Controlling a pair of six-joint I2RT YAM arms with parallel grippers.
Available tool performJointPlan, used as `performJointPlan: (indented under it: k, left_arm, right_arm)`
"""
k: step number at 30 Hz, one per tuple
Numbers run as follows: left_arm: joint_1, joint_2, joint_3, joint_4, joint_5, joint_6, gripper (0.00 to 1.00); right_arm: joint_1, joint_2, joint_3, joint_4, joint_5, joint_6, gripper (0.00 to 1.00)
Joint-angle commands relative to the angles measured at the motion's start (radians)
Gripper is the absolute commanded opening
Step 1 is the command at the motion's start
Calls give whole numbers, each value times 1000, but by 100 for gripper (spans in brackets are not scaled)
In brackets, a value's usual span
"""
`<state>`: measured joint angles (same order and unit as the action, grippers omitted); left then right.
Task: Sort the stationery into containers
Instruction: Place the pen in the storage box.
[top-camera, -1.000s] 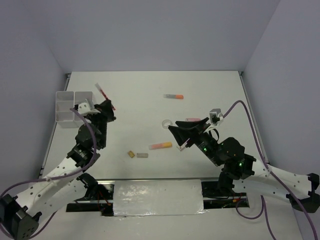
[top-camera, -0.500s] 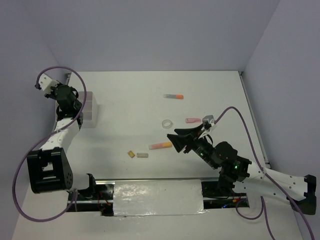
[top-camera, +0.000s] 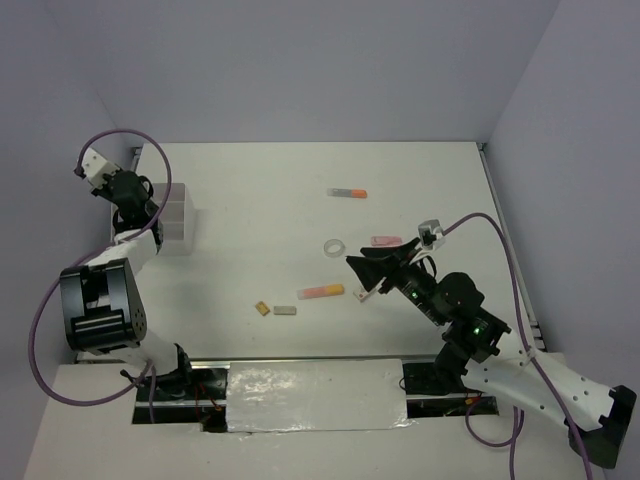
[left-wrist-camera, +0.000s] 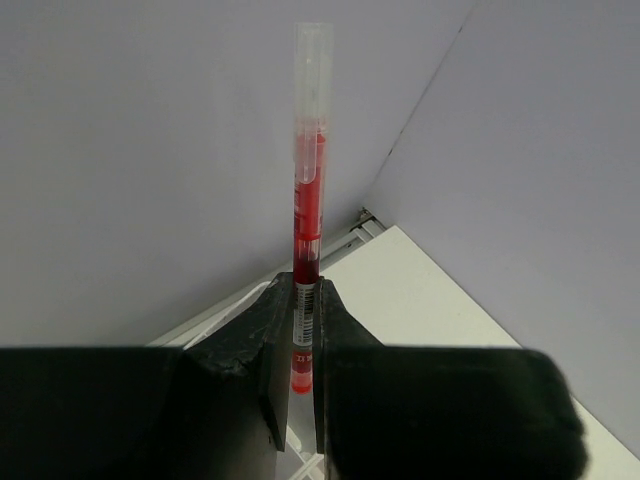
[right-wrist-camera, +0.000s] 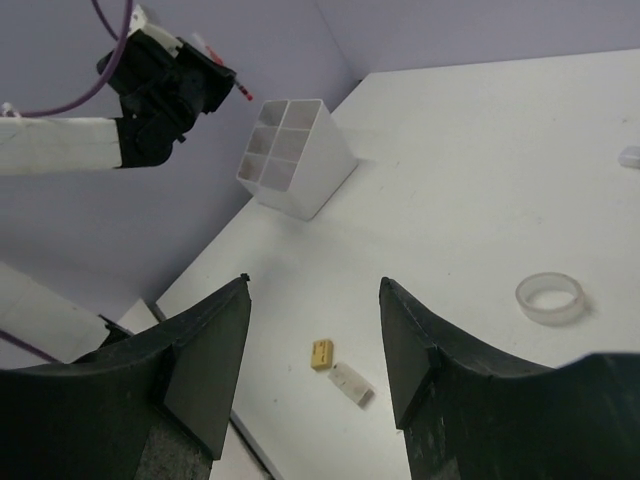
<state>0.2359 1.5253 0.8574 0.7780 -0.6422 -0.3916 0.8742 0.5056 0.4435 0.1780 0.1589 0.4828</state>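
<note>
the left gripper (left-wrist-camera: 303, 305) is clamped tight on a red pen (left-wrist-camera: 308, 200), its 2 jaws pressed against the lower part of the barrel, with the clear cap end sticking up well past the fingertips and a short red stub showing below them. in the right wrist view that gripper and pen hang in the air at the left edge of the table (top-camera: 280, 170), near the white divided box (right-wrist-camera: 295, 155) but apart from it. the box stands at the table's left edge, and whether anything lies in its compartments cannot be told. the right gripper (right-wrist-camera: 315, 283) hovers over the middle right of the table with its jaws partly spread and nothing between them. loose on the table are an orange marker (top-camera: 347, 192) toward the back, a clear tape ring (top-camera: 335, 246) near the middle, a small pink piece (top-camera: 385, 240) just right of the ring, a pink and orange marker (top-camera: 320, 291) in front of the ring, and a tan eraser (top-camera: 261, 309) just beside a grey eraser (top-camera: 285, 310) nearer the front. a small white item (top-camera: 360, 296) lies just beside the right gripper's fingertips, too small to name.
</note>
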Motion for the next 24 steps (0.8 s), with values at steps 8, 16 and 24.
performJointPlan:
  k: [8,16,24]
  left_arm:
    - [20,123,9,152,58,-27,0]
    - [20,182,-21,184,70,-78,3]
    - [22,176,-38,175,58,-87,20]
  right_arm:
    - [-17,8,6,-14,-67,7,62]
    - [-23,5,12,-32,-56,-9,62]
    - [-26,16,18,-34,-58,-12,62]
